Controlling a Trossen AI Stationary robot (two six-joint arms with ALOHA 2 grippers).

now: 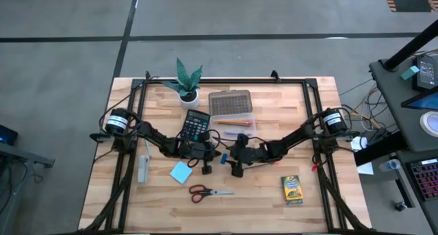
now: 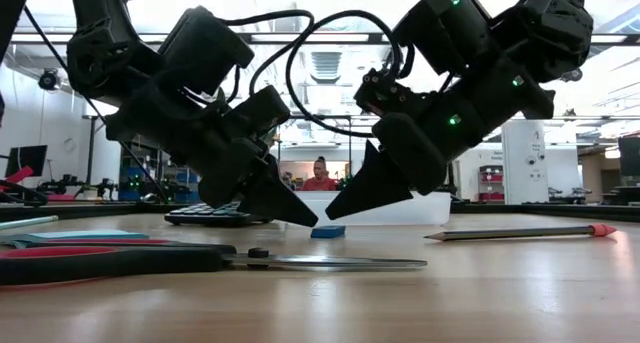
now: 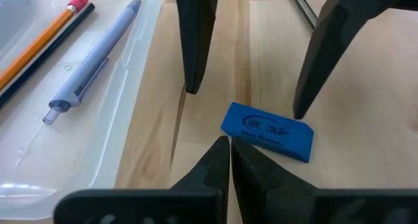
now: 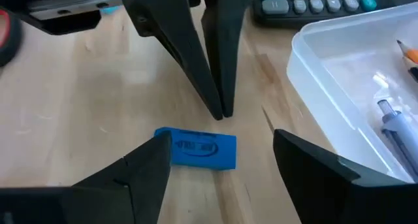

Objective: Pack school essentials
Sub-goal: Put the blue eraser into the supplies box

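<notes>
Two dark arms are seen reaching inward over the wooden table (image 1: 123,194), their tips meeting near its middle. Behind them, toward the far edge, a clear plastic box (image 1: 231,112) is set, with a pen (image 3: 91,57) and a pencil (image 3: 39,38) lying inside, and a black calculator (image 1: 196,124) is laid just beside it. Nearer the front edge, red-handled scissors (image 1: 209,191) are spread flat, a light-blue note pad (image 1: 181,172) is placed a little behind them, and a crayon box (image 1: 292,189) is found toward the front right corner. The right gripper (image 4: 222,159) is held wide open, its two fingers spread to either side of the small blue eraser (image 4: 194,147); one fingertip is seen at the eraser's end, though contact cannot be confirmed. The left gripper (image 3: 230,144) is pressed fully closed, nothing being held between its fingers, and its tip is pointed down just beside the eraser's long edge. The eraser itself is left flat on the wood at the table's centre, between the two grippers.
</notes>
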